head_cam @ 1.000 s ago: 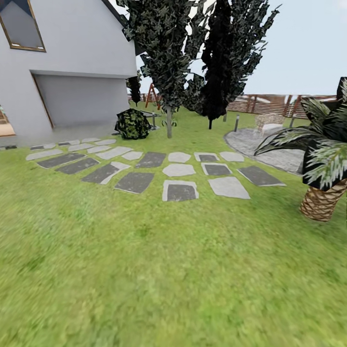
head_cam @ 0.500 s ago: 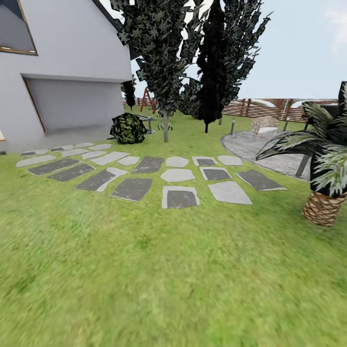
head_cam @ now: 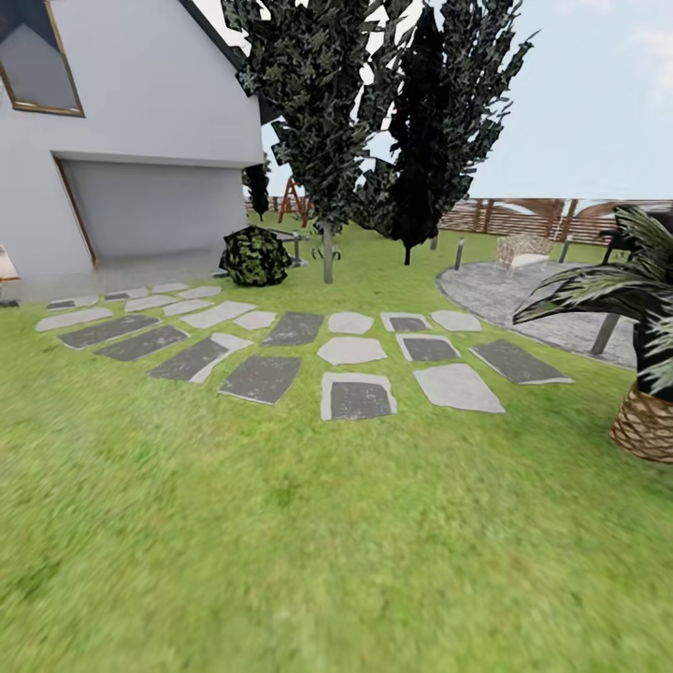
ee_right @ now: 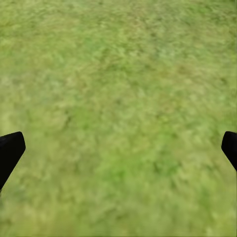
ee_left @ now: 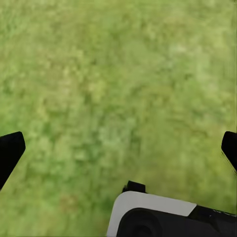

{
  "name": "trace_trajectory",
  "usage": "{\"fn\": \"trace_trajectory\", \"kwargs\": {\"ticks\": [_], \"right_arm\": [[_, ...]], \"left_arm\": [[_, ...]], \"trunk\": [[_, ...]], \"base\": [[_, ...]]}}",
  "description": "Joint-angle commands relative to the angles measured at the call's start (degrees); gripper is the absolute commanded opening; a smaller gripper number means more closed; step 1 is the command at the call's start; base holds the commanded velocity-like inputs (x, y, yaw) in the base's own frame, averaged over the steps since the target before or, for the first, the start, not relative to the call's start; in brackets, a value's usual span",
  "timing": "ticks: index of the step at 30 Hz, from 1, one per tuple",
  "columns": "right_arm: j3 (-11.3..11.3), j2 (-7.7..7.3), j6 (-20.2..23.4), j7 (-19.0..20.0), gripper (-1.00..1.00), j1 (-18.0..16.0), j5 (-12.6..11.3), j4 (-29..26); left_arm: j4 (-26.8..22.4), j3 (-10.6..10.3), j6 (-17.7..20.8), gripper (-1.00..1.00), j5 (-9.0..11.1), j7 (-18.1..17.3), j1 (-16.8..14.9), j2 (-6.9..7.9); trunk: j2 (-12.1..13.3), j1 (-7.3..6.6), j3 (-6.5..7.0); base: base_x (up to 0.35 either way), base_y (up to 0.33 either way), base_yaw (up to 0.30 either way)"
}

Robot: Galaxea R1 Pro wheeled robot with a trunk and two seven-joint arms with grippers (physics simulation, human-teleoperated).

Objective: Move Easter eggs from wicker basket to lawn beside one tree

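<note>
Mottled bright green lawn point(head_cam: 308, 523) fills the lower frame of the head view. At upper centre a tree point(head_cam: 326, 252) stands upright on the grass, pale straight trunk under jagged dark, green-speckled leaves.

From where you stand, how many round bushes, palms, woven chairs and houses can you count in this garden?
Round bush: 1
Palm: 1
Woven chair: 1
House: 1
Total: 4
</note>
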Motion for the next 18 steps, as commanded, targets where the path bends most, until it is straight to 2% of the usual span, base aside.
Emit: {"fn": "trace_trajectory", "kwargs": {"ticks": [1, 18], "right_arm": [[0.2, -0.01, -0.2, 0.0, 1.0, 0.0, -0.4, 0.0], [0.2, -0.01, -0.2, 0.0, 1.0, 0.0, -0.4, 0.0]], "left_arm": [[0.0, 0.4, -0.2, 1.0, -0.3, 0.0, -0.1, -0.02], [0.0, 0.4, -0.1, 1.0, -0.3, 0.0, -0.1, -0.02]], "trunk": [[-0.1, 0.07, -0.1], [-0.1, 0.07, -0.06]], "base": [[0.326, -0.075, 0.037], [0.326, -0.083, 0.003]]}}
